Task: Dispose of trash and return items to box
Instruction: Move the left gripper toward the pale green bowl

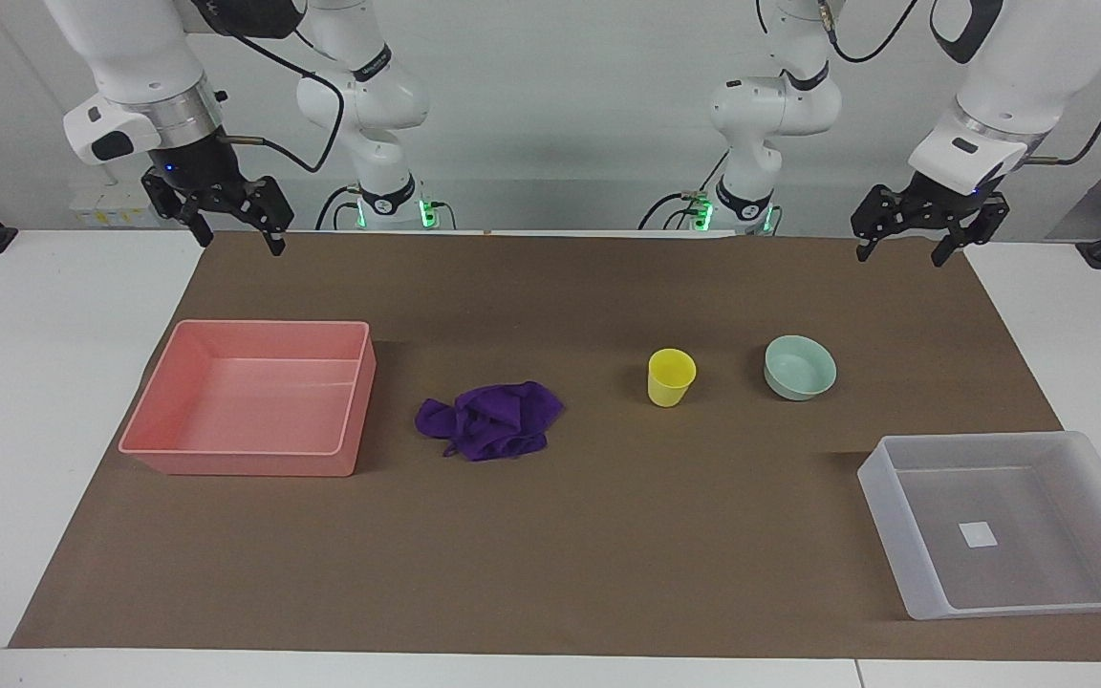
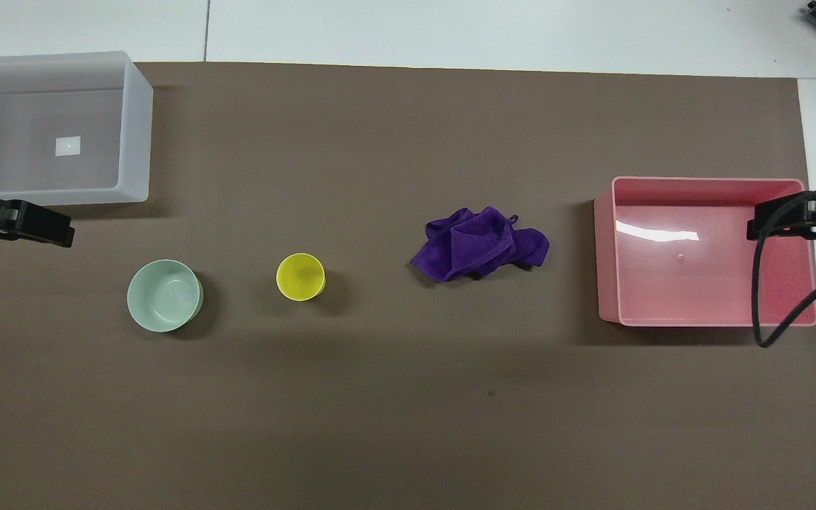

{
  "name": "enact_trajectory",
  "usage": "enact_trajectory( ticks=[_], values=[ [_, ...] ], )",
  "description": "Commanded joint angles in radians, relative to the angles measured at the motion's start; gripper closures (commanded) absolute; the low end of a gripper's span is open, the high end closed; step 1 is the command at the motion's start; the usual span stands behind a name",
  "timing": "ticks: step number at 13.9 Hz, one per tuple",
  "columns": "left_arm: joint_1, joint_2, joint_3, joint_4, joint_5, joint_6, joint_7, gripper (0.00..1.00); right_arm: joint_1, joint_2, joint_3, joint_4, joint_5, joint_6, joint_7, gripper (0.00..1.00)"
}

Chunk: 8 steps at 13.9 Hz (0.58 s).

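Stock before you, nothing yet handled: one purple rag [image 1: 490,419], crumpled, lying mid-table just beside the pink tray [image 1: 226,457], which sits toward the right arm's end and holds nothing. One yellow cup [image 1: 671,376], upright, beside the rag toward the left arm's end; one mint bowl [image 1: 800,366], upright, next along and apart from the cup. One clear box [image 1: 1014,602], sticker on its floor, at the left arm's end and farther from the robots than the bowl; nothing in it. Your left gripper [image 1: 914,242] hangs raised over the mat's edge near its base, fingers spread wide, holding nothing. Your right gripper [image 1: 235,232] hangs likewise at its own end, fingers wide, holding nothing. Risks, as judged: the rag may be pinched by a single fold and trail or slip over the tray wall. The cup is light and may tip if a finger strikes its rim on descent. The bowl's sloped wall may squirt out of a closing grip. Mixing up the two containers would put the rag in the box.
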Motion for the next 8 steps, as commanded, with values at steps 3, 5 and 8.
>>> enact_trajectory(
  ticks=[3, 5, 8],
  values=[
    [0.003, -0.032, -0.007, -0.043, 0.019, 0.026, -0.008, 0.0, -0.008, -0.055, 0.006, -0.078, 0.011, 0.041, 0.013, 0.0],
    [0.003, -0.032, -0.007, -0.045, 0.019, 0.022, -0.012, 0.0, -0.008, -0.055, 0.006, -0.078, 0.009, 0.041, 0.011, 0.0],
    [-0.006, -0.035, -0.007, -0.049, 0.019, 0.016, -0.017, 0.0, -0.008, -0.056, 0.006, -0.079, 0.009, 0.036, 0.007, 0.0]
  ],
)
